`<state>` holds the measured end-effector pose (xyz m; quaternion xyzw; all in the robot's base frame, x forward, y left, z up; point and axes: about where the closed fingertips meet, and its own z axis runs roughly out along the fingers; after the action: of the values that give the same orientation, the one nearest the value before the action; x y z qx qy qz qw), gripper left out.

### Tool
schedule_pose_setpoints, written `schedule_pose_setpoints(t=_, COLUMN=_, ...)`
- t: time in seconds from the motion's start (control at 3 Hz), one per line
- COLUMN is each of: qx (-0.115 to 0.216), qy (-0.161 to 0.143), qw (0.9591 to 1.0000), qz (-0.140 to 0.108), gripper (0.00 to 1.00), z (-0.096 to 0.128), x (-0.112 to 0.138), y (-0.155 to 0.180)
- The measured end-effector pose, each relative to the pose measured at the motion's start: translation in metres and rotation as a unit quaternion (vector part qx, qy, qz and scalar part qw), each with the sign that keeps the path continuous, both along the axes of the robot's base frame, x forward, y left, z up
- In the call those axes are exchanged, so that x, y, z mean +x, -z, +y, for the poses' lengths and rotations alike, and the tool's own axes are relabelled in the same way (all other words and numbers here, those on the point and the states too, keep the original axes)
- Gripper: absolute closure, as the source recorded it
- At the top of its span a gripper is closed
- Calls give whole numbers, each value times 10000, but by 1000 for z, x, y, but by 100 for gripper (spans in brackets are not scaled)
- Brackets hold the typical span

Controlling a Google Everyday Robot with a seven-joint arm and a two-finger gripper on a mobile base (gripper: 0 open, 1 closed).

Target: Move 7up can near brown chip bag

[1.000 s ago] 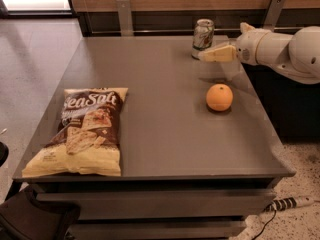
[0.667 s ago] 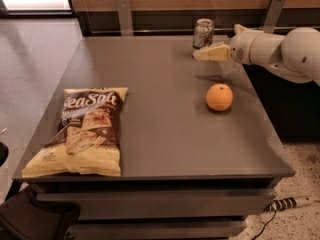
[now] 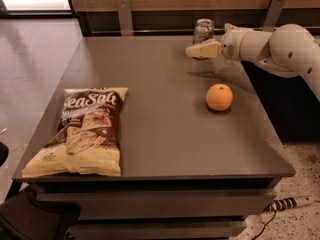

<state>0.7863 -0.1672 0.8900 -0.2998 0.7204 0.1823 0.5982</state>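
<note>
The 7up can (image 3: 203, 30) stands upright at the far edge of the grey table (image 3: 165, 114), right of centre. My gripper (image 3: 196, 51) reaches in from the right on a white arm, its cream fingers (image 3: 205, 50) pointing left just in front of the can's lower part and covering it. The brown chip bag (image 3: 85, 129) lies flat at the table's front left, far from the can.
An orange (image 3: 219, 97) sits on the table right of centre, in front of the gripper. A wooden wall panel with metal brackets (image 3: 124, 14) runs behind the table. A power strip (image 3: 290, 203) lies on the floor at the right.
The gripper has moved a little to the left, closing in on the front of the can. The can, the orange and the bag have not moved.
</note>
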Motion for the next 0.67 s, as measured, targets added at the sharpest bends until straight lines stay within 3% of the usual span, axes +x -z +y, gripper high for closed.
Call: schedule_pose_setpoints(t=0.67, qx=390, qy=-88, qw=9992, qz=5, gripper=0, z=9, x=12, y=1)
